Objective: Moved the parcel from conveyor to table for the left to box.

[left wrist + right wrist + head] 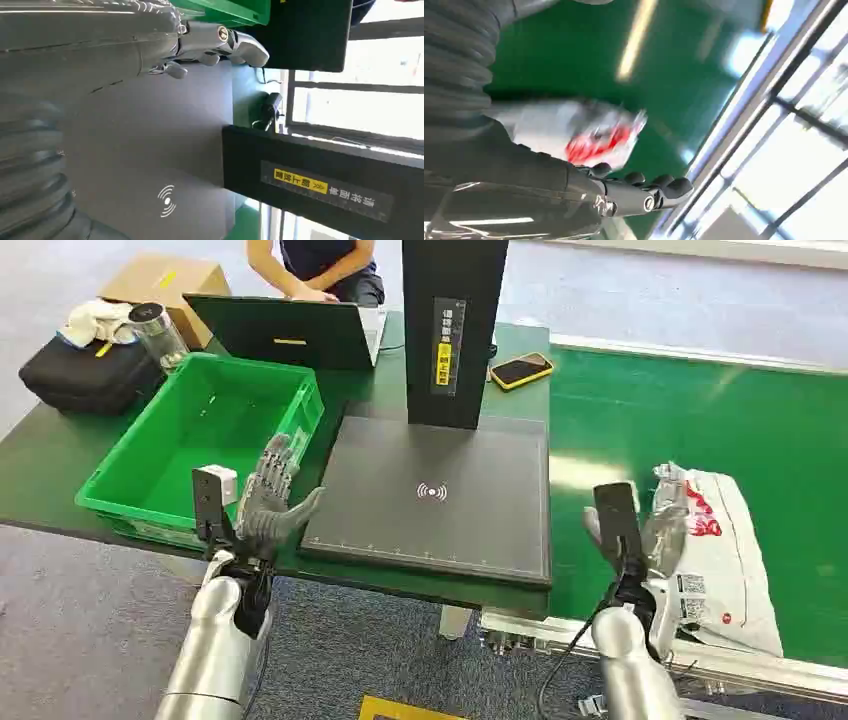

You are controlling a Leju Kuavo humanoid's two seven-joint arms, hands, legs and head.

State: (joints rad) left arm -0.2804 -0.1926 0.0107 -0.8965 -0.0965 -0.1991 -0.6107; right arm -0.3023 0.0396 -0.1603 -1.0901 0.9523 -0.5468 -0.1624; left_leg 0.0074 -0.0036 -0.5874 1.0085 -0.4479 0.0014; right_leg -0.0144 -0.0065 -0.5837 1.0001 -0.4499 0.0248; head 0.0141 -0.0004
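Parcel-sorting workshop: green conveyor (700, 410), scanner pad (440, 490), green crate (200, 440).

Ahead of the left hand's fingers (272, 468) stands the green crate (120, 488); beside the thumb, the flat scanner pad (440, 490) lies bare up to the black post (452, 320).

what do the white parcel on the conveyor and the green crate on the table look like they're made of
Parcel: apparently a thin plastic mailer bag, white with red print, glossy; it is crumpled and wrinkled, with a label stuck on.
Green crate: looks like rigid moulded plastic, with a smooth, slightly shiny finish, ribbed walls and a thick rim.
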